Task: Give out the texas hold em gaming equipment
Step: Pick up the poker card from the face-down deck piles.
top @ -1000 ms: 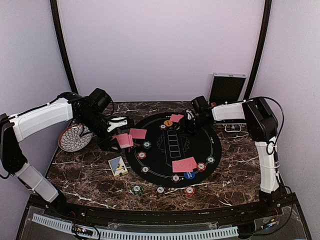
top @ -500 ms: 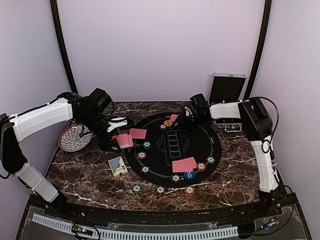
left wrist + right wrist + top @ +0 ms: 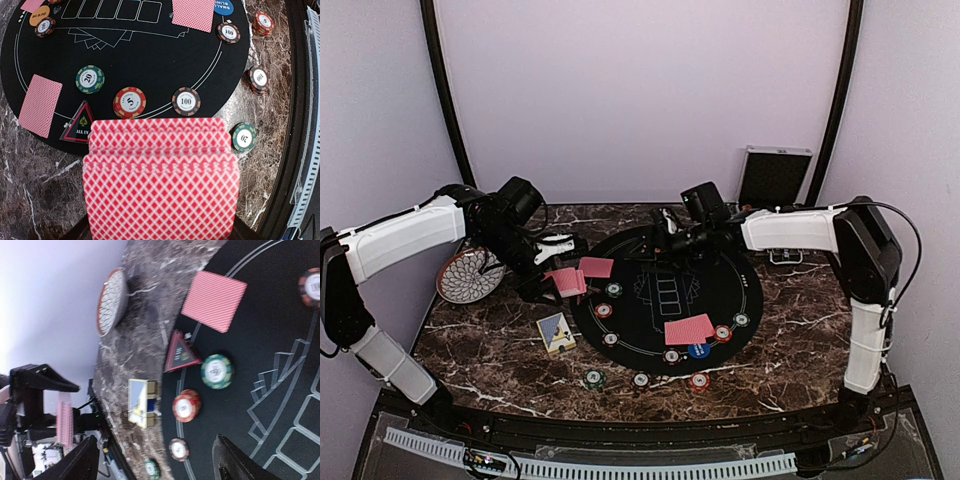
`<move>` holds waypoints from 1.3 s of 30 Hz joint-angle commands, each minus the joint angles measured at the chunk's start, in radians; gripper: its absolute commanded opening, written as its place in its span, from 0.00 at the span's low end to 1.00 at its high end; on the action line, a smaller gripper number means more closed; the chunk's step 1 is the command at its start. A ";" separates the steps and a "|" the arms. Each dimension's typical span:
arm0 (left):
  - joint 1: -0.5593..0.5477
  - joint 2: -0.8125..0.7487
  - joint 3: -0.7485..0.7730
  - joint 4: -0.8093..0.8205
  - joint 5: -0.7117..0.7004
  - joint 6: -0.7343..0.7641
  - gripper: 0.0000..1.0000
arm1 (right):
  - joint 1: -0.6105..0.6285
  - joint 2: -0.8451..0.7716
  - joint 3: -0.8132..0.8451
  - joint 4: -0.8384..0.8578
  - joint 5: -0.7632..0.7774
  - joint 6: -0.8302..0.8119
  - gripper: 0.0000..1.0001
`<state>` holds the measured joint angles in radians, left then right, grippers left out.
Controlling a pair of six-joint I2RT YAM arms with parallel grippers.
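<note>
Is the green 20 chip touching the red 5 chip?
Apart. The left wrist view shows black mat between the green 20 chip and the red 5 chip.

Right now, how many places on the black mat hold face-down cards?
3: the left card, the near card, the far card. Others may be hidden.

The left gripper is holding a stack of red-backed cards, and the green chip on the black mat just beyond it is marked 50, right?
Not quite: the left wrist view shows the green chip on the black mat marked 20, not 50. The rest stands: the left gripper holds the stack of red-backed cards, with that chip just beyond it.
</note>
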<state>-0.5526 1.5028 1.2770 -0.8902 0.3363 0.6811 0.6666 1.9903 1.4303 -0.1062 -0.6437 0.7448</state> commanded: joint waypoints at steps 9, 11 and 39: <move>0.003 -0.039 0.046 -0.031 0.039 0.009 0.00 | 0.155 0.030 0.052 0.200 -0.118 0.181 0.84; 0.002 -0.039 0.047 -0.031 0.040 0.008 0.00 | 0.167 0.046 0.069 0.209 -0.120 0.192 0.85; 0.002 -0.046 0.044 -0.026 0.048 0.007 0.00 | 0.266 0.276 0.282 0.259 -0.142 0.330 0.86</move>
<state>-0.5526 1.5028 1.2938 -0.8955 0.3588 0.6804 0.9249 2.2402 1.7054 0.1326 -0.7719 1.0576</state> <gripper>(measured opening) 0.679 0.872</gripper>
